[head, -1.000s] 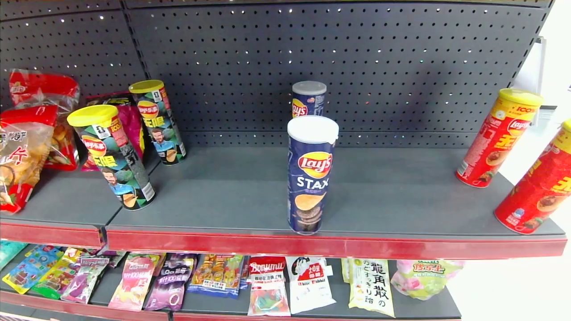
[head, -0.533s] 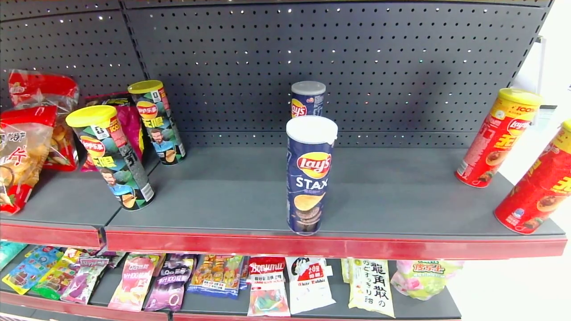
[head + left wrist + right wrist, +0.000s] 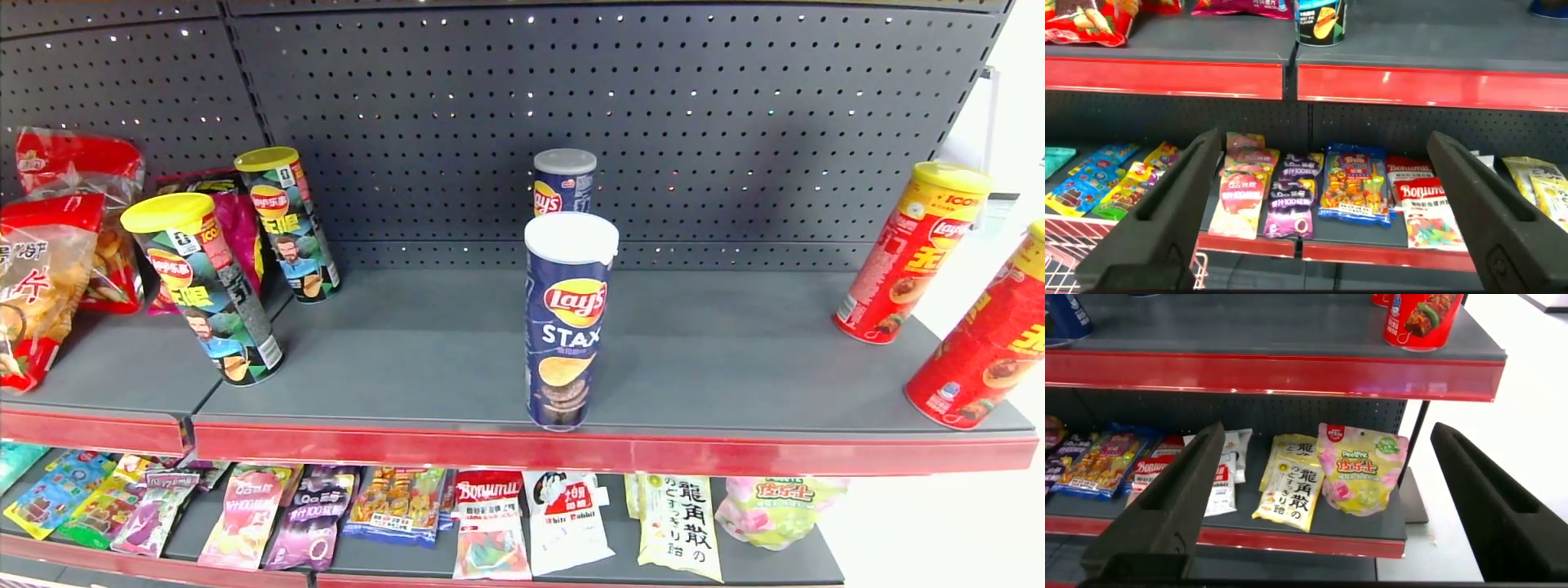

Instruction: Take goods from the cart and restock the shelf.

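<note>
Nothing on the shelf has moved since earlier: the blue can (image 3: 567,327) is standing at the grey shelf's (image 3: 424,351) six o'clock edge; left pincer (image 3: 1324,140) and right pincer (image 3: 1328,431) are hanging open, empty.

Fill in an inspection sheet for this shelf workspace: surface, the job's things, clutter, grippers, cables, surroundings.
Surface: grey upper shelf, red front edge, bare space either side of the middle canisters.
Job's things: front blue canister upright, rear blue canister behind it; yellow-lidded canisters to the left; red canisters to the right; snack bags far left.
Clutter: nothing seen.
Grippers: left gripper and right gripper, fingers open, empty, facing the lower-shelf packets.
Cables: nothing seen.
Surroundings: pegboard back panel.
</note>
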`<state>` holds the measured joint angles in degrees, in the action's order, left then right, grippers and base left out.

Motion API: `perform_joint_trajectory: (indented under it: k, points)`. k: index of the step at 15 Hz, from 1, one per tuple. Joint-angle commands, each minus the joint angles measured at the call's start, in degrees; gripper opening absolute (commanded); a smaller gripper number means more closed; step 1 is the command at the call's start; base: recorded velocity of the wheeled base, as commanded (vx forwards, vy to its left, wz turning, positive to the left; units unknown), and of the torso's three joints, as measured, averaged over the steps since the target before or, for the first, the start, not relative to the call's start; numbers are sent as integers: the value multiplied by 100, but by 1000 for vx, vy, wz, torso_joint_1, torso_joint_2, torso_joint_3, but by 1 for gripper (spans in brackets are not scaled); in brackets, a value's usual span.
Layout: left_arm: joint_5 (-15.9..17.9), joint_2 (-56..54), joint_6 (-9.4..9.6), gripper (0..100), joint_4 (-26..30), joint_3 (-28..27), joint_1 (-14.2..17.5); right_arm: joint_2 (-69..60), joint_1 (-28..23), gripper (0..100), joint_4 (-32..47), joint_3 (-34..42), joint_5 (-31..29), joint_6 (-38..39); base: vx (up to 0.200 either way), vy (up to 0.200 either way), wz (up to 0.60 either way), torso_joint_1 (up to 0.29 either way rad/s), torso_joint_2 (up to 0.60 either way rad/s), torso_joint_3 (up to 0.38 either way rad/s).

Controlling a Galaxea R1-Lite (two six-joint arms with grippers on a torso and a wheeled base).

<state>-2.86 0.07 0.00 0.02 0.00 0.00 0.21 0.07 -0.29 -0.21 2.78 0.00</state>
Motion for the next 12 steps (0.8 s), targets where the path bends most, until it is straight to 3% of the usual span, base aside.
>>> perform_joint_trajectory:
  k: [1, 3, 5, 7, 10, 12]
  points:
    - [-4, -7, 0, 100, -2, 0, 0, 612, 168, 100, -287, -1192, 487, 246, 0, 0, 0, 0, 0, 0]
    - [-4, -7, 0, 100, -2, 0, 0, 1579, 397, 100, -261, -2264, 706, 422, 0, 0, 0, 0, 0, 0]
    - [-4, -7, 0, 100, -2, 0, 0, 2511, 476, 100, -270, -2475, 882, -211, 0, 0, 0, 0, 0, 0]
    - [-4, -7, 0, 100, -2, 0, 0, 3583, 502, 100, -322, -2721, 882, -193, 0, 0, 0, 0, 0, 0]
    - [-4, -7, 9, 100, -2, 0, 0, 5341, 1276, 100, -331, -3451, 900, -185, 0, 0, 0, 0, 0, 0]
    - [-4, -7, 0, 100, -2, 0, 0, 6211, 1979, 100, -331, -3829, 469, -176, 0, 0, 0, 0, 0, 0]
